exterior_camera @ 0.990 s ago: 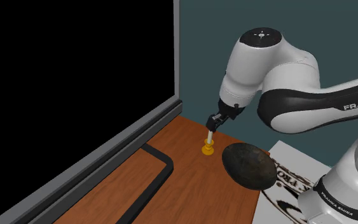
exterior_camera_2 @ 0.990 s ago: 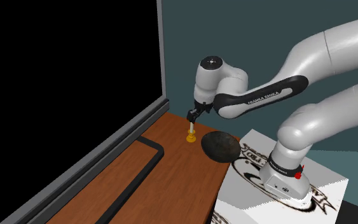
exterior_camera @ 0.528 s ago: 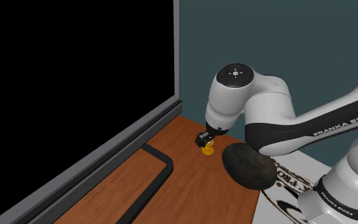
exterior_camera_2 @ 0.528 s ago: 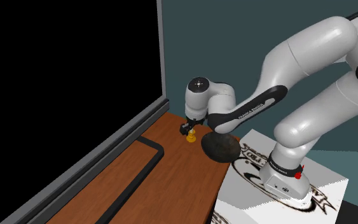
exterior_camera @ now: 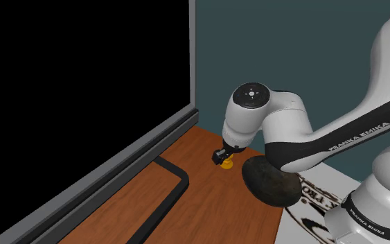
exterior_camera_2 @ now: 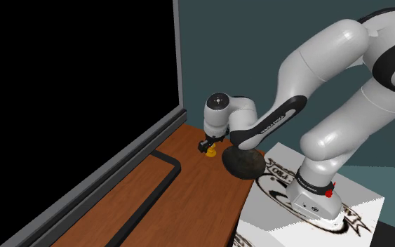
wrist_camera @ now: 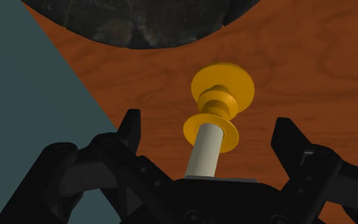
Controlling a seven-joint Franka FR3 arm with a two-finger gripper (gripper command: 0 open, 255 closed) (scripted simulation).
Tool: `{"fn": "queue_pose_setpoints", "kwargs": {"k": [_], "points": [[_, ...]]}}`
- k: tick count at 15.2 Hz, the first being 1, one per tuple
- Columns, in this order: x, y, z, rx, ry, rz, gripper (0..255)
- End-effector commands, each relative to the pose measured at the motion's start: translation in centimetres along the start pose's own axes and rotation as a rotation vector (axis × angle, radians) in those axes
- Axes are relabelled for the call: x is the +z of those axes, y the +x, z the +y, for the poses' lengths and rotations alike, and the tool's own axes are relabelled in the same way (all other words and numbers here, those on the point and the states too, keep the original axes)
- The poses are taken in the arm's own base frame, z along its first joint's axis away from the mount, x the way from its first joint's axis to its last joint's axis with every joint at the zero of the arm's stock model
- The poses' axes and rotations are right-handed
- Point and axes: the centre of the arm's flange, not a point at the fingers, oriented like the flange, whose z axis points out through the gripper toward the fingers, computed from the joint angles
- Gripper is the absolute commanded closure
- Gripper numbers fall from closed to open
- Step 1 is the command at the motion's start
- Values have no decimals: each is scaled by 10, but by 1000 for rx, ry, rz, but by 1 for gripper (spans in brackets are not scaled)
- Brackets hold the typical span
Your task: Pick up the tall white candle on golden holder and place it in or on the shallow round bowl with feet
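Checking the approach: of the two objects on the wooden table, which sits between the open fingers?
The white candle on its golden holder, between the gripper's fingers, untouched; the dark bowl lies beyond them.

Glossy white arm (exterior_camera: 283,114) of rounded links, dark joint bands lettered FRANKA EMIKA in white — and chunky black fingers (wrist_camera: 131,132).

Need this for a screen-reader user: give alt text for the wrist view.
The open gripper straddles a white candle in a golden holder without touching it. The holder stands on a brown wooden table, with a dark round bowl just beyond it and a teal wall beside.
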Motion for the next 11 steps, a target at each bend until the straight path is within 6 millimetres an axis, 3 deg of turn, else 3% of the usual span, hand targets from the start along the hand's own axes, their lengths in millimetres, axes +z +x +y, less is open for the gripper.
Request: {"fn": "queue_pose_setpoints", "kwargs": {"k": [1, 5, 6, 11], "points": [[1, 0, 0, 0, 0, 0, 0], [1, 0, 0, 0, 0, 0, 0], [1, 0, 0, 0, 0, 0, 255], [1, 0, 0, 0, 0, 0, 255]]}}
